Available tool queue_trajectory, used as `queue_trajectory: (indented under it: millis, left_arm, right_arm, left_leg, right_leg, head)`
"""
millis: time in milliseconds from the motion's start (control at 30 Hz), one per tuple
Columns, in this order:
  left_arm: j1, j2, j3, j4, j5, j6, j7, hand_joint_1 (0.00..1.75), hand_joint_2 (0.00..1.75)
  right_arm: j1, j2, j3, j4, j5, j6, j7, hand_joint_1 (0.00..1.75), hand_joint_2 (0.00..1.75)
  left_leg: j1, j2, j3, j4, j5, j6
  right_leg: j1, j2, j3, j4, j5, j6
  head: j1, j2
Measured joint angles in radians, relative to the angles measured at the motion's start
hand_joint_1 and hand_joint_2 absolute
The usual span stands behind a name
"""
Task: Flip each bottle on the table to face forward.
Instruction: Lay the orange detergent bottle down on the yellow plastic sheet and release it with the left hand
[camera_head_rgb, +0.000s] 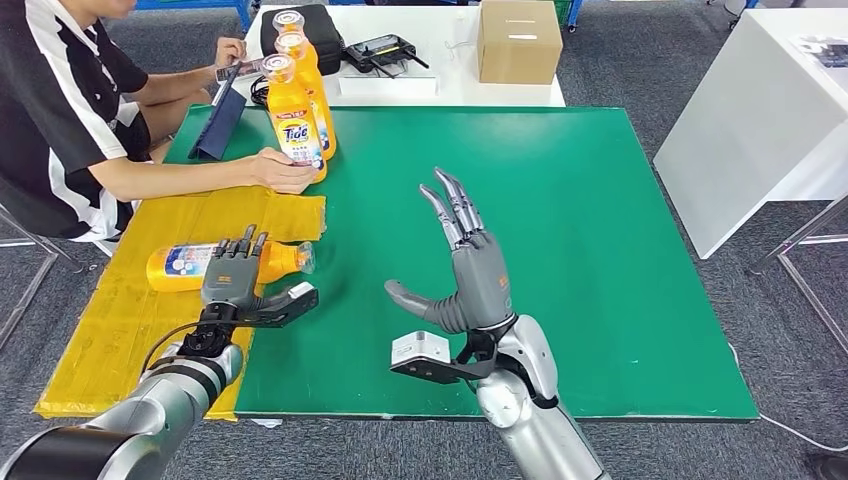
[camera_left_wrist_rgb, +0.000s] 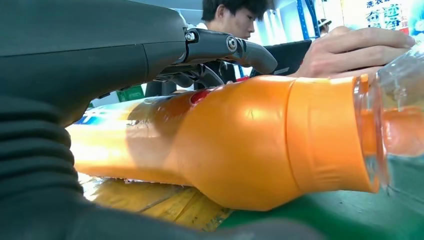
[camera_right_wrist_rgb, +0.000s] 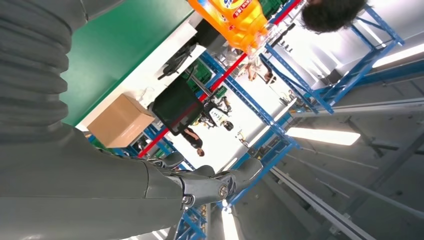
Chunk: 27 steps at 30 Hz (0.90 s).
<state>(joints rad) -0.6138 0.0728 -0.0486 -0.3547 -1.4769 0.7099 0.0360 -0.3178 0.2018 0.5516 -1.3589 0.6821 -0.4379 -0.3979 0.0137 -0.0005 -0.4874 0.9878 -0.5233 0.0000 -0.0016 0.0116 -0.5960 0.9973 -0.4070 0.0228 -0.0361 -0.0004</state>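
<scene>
Detergent in an orange plastic bottle with a clear cap (camera_head_rgb: 225, 264) lies on its side at the left of the table, its body on the yellow cardboard sheet (camera_head_rgb: 120, 330) and its neck and cap reaching over onto the green table mat (camera_head_rgb: 600, 230). Its long axis runs across the table, left to right, base toward the outer edge and cap pointing toward the middle. The left hand (camera_head_rgb: 233, 278) sits directly over the bottle's shoulder, dark fingers draped across the top and the thick thumb reaching out on the near side toward the cap; in the left wrist view the orange body (camera_left_wrist_rgb: 240, 145) is right under the fingers, but whether they truly clamp it or only rest on it I cannot tell. The right hand (camera_head_rgb: 462, 270) is raised above the mat, well apart from the bottle, fingers spread and straight, thumb out, holding nothing. So the left hand is plainly the nearer one, and any lift or turn of this bottle would likely fall to it, tipping that crosswise axis upright to stand it up. Farther back, three upright orange bottles (camera_head_rgb: 296, 120) stand in a tight row at the mat's far left, and a seated person's hand (camera_head_rgb: 283, 170) touches the nearest one, its label facing the robot.
</scene>
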Motion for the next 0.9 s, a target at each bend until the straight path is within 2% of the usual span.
queue_trajectory:
  millis: [133,300,433,467,500,533,567,600,633,667,733,900]
  left_arm:
    - [0.012,-0.012,0.047,-0.047,0.045,0.000,-0.109,0.00,0.00]
    - [0.047,-0.057,0.174,-0.145,0.204,0.000,-0.393,0.00,0.00]
    - [0.052,-0.063,0.191,-0.155,0.231,0.000,-0.432,0.00,0.00]
    - [0.055,-0.069,0.206,-0.161,0.256,0.000,-0.463,0.00,0.00]
    - [0.070,-0.082,0.239,-0.182,0.340,-0.025,-0.533,0.00,0.00]
    - [0.108,-0.099,0.273,-0.242,0.488,-0.097,-0.607,0.00,0.44]
    - [0.171,-0.122,0.308,-0.346,0.676,-0.216,-0.670,0.00,0.87]
    - [0.240,-0.143,0.334,-0.461,0.855,-0.348,-0.705,0.00,1.31]
    - [0.306,-0.158,0.341,-0.573,0.981,-0.465,-0.698,0.00,1.75]
    - [0.355,-0.172,0.349,-0.656,1.048,-0.545,-0.681,0.00,1.75]
    - [0.418,-0.193,0.361,-0.747,1.101,-0.622,-0.656,0.00,1.75]
    - [0.543,-0.243,0.369,-0.889,1.221,-0.800,-0.575,0.00,1.75]
  right_arm:
    - [0.002,-0.001,-0.002,0.002,0.015,-0.007,0.010,0.00,1.75]
    - [0.029,-0.014,-0.023,0.002,-0.001,0.005,0.023,0.00,1.75]
    - [0.034,-0.016,-0.028,0.002,-0.007,0.010,0.024,0.00,1.75]
    - [0.039,-0.019,-0.032,0.002,-0.012,0.016,0.024,0.00,1.75]
    - [0.056,-0.024,-0.048,0.002,-0.036,0.046,0.018,0.00,1.75]
    - [0.089,-0.032,-0.076,0.000,-0.088,0.109,0.004,0.00,1.75]
    - [0.139,-0.040,-0.119,-0.007,-0.150,0.183,-0.012,0.00,1.75]
    - [0.191,-0.046,-0.164,-0.018,-0.208,0.254,-0.028,0.00,1.75]
    - [0.236,-0.048,-0.203,-0.030,-0.249,0.302,-0.039,0.00,1.75]
    - [0.271,-0.047,-0.232,-0.044,-0.261,0.317,-0.042,0.00,1.75]
    - [0.314,-0.040,-0.272,-0.065,-0.267,0.326,-0.042,0.00,1.75]
    - [0.380,-0.012,-0.345,-0.106,-0.270,0.337,-0.035,0.00,1.75]
  left_leg:
    - [0.000,0.000,0.000,0.000,0.000,0.000]
    - [0.000,0.000,0.000,0.000,0.000,0.000]
    - [0.000,0.000,0.000,0.000,0.000,0.000]
    - [0.000,0.000,0.000,0.000,0.000,0.000]
    - [-0.001,0.000,0.000,0.000,0.000,0.000]
    - [-0.001,0.001,0.000,0.000,-0.001,0.000]
    - [-0.001,0.001,-0.001,0.000,-0.002,0.000]
    - [-0.001,0.002,-0.001,0.000,-0.002,0.000]
    - [0.000,0.002,-0.002,0.000,-0.003,0.000]
    - [0.000,0.002,-0.002,0.000,-0.003,0.000]
    - [0.000,0.002,-0.002,0.000,-0.003,0.000]
    - [-0.001,0.002,-0.003,0.000,-0.004,0.001]
  right_leg:
    - [0.000,0.000,0.000,0.000,0.000,0.000]
    - [0.000,0.000,0.000,0.000,0.000,0.000]
    - [0.000,0.000,0.000,0.000,0.000,0.000]
    - [0.000,0.000,0.000,0.000,0.000,0.000]
    - [0.000,0.000,0.000,0.000,0.000,0.000]
    - [0.000,0.001,-0.001,-0.001,0.000,0.000]
    - [0.000,0.001,-0.001,-0.001,0.000,0.000]
    - [0.000,0.001,-0.002,-0.001,-0.001,0.000]
    - [0.000,0.001,-0.002,-0.001,-0.001,0.000]
    - [0.000,0.001,-0.003,-0.001,-0.001,0.000]
    - [0.000,0.001,-0.003,-0.001,-0.001,0.000]
    - [0.000,0.001,-0.003,-0.002,-0.001,0.000]
  head:
    - [0.000,0.000]
    - [0.000,0.000]
    - [0.000,0.000]
    - [0.000,0.000]
    - [0.000,0.000]
    - [0.000,0.000]
    - [0.000,0.000]
    - [0.000,0.000]
    - [0.000,0.000]
    - [0.000,0.000]
    - [0.000,0.000]
    - [0.000,0.000]
